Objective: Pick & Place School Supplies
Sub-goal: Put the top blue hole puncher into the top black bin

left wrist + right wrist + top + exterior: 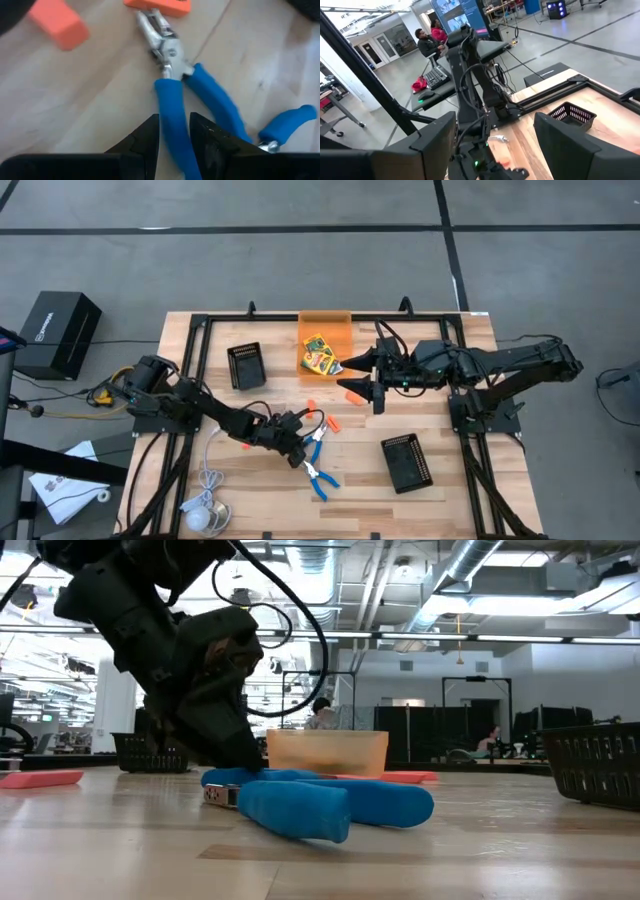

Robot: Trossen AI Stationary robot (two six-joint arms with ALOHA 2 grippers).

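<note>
- Two claws work over the wooden tabletop (240,480); the left claw (297,448) is low on it, the right claw (362,376) hangs raised near the middle.
- In the left wrist view, the left claw (174,131) has its two dark fingers narrowly set on either side of one blue handle of the blue-handled tool (172,95), not yet gripping it where it lies on the wood.
- Just ahead of this claw, past the tool's metal nose, lie two orange pieces (59,24), one touching or nearly touching the tip.
- A second blue-handled tool (320,476) lies beside the left claw, close to the first one.
- Wide apart, the right claw's fingers (430,145) hold nothing.
- Behind the right claw's tips sits the orange bin (325,330), with the crayon boxes (318,354) just at its front.
- An orange piece (353,396) lies right below the right claw.
- Black trays (246,365) stand well away from both claws.
</note>
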